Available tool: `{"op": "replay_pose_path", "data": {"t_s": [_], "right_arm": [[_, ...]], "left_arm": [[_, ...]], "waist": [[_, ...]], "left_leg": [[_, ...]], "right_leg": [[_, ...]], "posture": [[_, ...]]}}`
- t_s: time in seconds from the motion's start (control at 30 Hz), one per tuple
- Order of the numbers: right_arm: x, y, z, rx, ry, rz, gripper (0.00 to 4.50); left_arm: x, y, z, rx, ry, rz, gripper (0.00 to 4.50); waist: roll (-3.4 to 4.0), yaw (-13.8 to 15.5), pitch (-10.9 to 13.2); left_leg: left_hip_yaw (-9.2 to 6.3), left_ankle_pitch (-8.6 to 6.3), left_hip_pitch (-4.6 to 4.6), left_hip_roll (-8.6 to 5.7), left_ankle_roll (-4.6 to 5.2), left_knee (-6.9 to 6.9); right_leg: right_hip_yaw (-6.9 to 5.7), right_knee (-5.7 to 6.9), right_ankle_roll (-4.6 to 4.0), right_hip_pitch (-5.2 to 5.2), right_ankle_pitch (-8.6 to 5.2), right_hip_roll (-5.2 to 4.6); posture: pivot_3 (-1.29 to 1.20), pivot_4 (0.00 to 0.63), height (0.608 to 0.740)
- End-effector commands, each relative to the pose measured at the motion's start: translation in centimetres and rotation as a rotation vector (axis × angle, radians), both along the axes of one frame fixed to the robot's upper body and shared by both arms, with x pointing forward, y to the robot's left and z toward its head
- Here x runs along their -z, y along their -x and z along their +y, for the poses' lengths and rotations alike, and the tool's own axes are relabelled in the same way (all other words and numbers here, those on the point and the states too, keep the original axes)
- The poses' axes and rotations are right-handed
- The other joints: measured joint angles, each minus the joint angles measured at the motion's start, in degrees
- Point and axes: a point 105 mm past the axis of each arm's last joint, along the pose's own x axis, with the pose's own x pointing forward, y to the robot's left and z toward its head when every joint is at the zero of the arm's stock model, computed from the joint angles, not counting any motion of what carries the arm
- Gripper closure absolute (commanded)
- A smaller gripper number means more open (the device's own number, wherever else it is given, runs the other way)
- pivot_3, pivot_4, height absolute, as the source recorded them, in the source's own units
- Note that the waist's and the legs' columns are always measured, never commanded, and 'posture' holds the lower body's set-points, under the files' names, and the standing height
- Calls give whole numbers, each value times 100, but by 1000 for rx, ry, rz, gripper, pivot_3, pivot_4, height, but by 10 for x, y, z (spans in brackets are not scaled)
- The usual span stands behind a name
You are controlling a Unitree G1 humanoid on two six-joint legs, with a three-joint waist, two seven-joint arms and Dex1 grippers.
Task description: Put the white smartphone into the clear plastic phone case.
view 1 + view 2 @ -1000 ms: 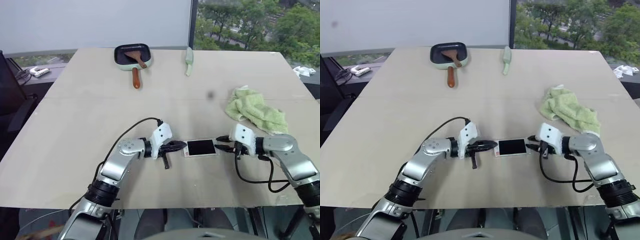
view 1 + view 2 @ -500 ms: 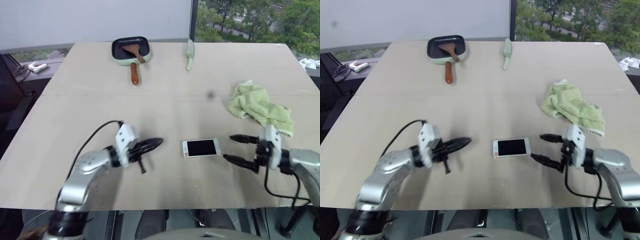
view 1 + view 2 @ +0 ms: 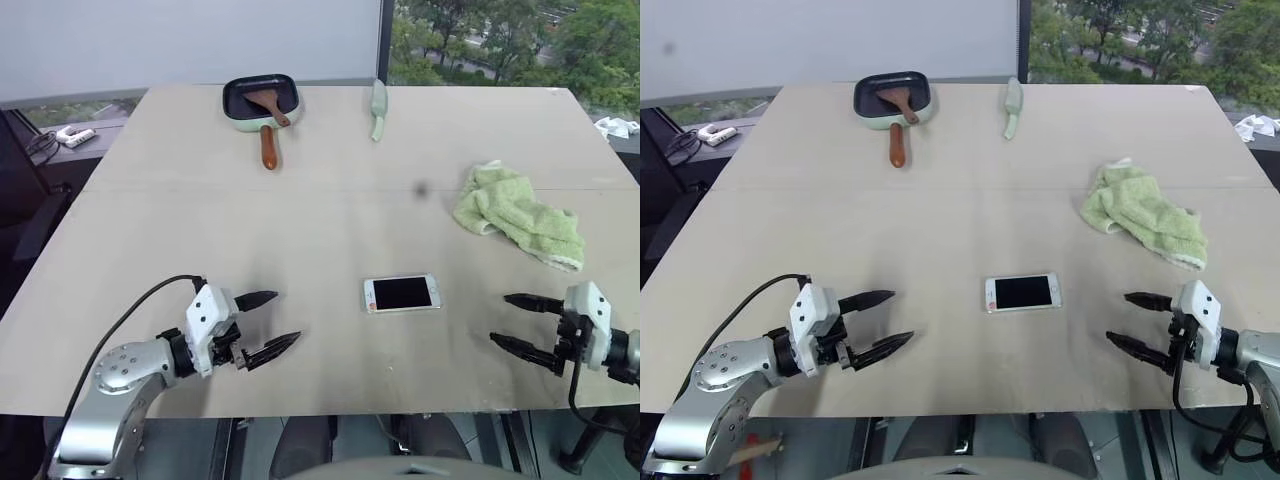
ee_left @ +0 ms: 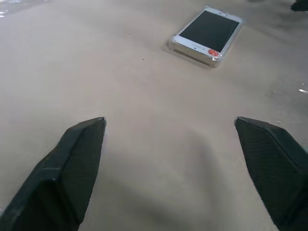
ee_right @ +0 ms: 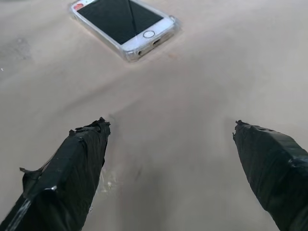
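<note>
The left claw [image 3: 265, 323] hovers spread over the bench [image 3: 300, 220], holding nothing. At its three o'clock, well apart, the white smartphone [image 3: 401, 294] lies flat inside the clear plastic phone case [image 5: 126, 53]. Farther toward three o'clock, the right claw [image 3: 517, 322] is spread, empty.

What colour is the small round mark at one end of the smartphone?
Reddish-orange, on the white smartphone at the end opposite its home button; the left wrist view shows it best.

Left gripper [image 3: 268, 321] and right gripper [image 3: 518, 320]: jaws spread wide, empty, pointing inward, well apart.
</note>
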Motion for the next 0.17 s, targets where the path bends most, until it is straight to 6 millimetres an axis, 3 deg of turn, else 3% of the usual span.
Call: {"op": "replay_pose_path", "data": {"t_s": [0.03, 0.17], "right_arm": [[-10, -1, -6, 11, 9, -51, 0], [-11, -3, -5, 15, 3, -60, 0]], "left_arm": [[-9, 0, -1, 4, -23, -58, 19], [-8, 0, 0, 7, -61, -93, 19]], "waist": [[0, 2, 0], [0, 6, 0]], "left_leg": [[0, 0, 0, 0, 0, 0], [0, 0, 0, 0, 0, 1]], "right_leg": [[0, 0, 0, 0, 0, 0], [1, 1, 0, 1, 0, 0]], "posture": [[0, 150, 740], [0, 150, 740]]}}
